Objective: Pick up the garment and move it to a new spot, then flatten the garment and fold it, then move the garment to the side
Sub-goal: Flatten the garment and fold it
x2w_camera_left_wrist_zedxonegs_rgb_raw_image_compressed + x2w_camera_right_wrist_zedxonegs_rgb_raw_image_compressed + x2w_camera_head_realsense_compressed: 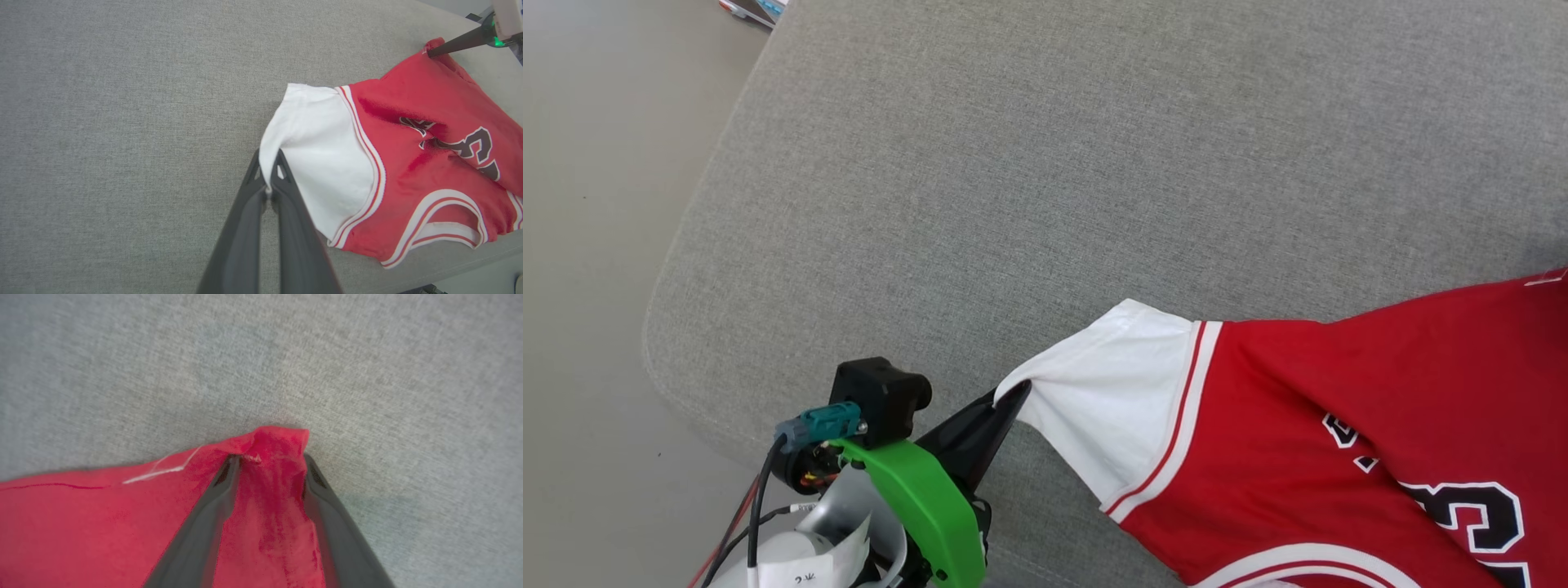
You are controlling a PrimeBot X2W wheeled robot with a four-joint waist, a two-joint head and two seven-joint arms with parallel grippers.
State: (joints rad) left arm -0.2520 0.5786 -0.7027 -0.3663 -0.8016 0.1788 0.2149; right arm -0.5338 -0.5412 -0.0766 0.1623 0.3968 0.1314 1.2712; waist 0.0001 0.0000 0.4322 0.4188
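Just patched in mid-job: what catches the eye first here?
The red jersey T-shirt with black lettering lies at the lower right of the grey cushion in the head view. The left gripper has its jaws pinched on the white sleeve; the right gripper has its jaws astride a bunched red corner.

**Red cloth bunched between the right gripper's (270, 459) fingers (196, 539)**

The two dark fingers stand apart. A raised ridge of the garment (61, 531) runs up the gap between them and touches both inner faces. It ends in a crumpled corner just past the tips. Whether the cloth is clamped cannot be told. More red cloth spreads outward from the finger on the view's left, crossed by a thin white thread (163, 471). A grey woven surface (367, 375) lies ahead of the tips and beside the other finger.
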